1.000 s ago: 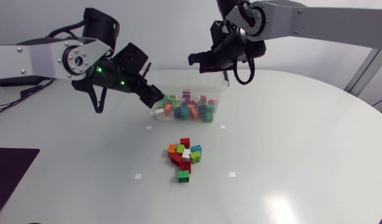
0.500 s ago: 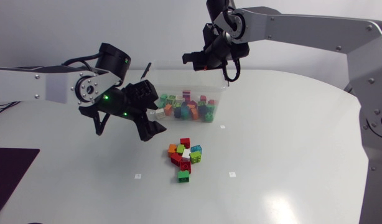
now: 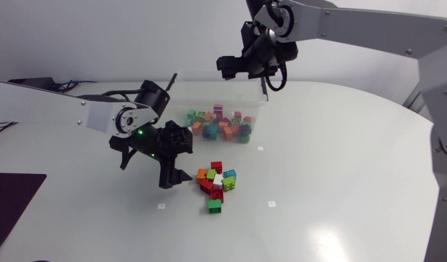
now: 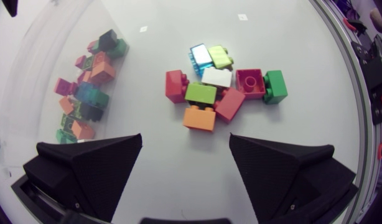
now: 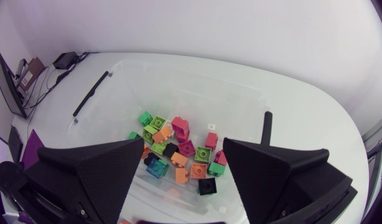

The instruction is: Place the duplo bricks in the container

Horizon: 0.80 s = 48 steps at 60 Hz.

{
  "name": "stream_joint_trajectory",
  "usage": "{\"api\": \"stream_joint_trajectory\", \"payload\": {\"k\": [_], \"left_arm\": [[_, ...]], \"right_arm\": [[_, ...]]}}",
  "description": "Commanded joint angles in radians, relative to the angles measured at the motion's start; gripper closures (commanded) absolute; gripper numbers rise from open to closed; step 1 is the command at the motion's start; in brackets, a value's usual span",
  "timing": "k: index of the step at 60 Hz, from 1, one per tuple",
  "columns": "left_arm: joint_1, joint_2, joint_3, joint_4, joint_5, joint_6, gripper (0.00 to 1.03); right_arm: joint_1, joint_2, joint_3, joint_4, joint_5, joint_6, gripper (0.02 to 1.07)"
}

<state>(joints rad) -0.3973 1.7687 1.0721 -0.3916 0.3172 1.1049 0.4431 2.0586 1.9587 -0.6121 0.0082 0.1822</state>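
A pile of duplo bricks in red, orange, green, white and blue lies on the white table in front of the clear container. My left gripper is low beside the pile's left side, open and empty. In the left wrist view the pile lies just ahead of that gripper, an orange brick nearest. My right gripper hangs over the container's back edge, open with nothing between its fingers. Under this gripper the container holds several mixed bricks.
Small white marks dot the table around the pile. A dark mat lies at the front left edge. The container stands beside my left gripper, close to its left finger.
My left gripper swung away from the container's front and down to the table beside the pile. My right gripper, shut a second ago, has opened above the container.
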Motion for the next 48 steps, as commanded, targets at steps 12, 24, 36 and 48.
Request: {"api": "stream_joint_trajectory", "payload": {"k": [12,24,36,48], "left_arm": [[-0.006,0.103,0.075,-0.092,0.028,0.108,0.07],[-0.012,0.155,0.123,-0.092,0.029,0.112,0.07],[-0.018,0.181,0.154,-0.092,0.048,0.108,0.10],[-0.032,0.201,0.164,-0.095,0.049,0.104,0.12]], "right_arm": [[-0.004,-0.233,-0.290,0.094,-0.013,-0.007,0.11],[0.000,-0.382,-0.521,0.175,-0.031,-0.027,0.11],[0.026,-0.488,-0.730,0.239,-0.031,-0.029,0.11],[0.055,-0.529,-0.857,0.267,-0.028,-0.027,0.11]]}}
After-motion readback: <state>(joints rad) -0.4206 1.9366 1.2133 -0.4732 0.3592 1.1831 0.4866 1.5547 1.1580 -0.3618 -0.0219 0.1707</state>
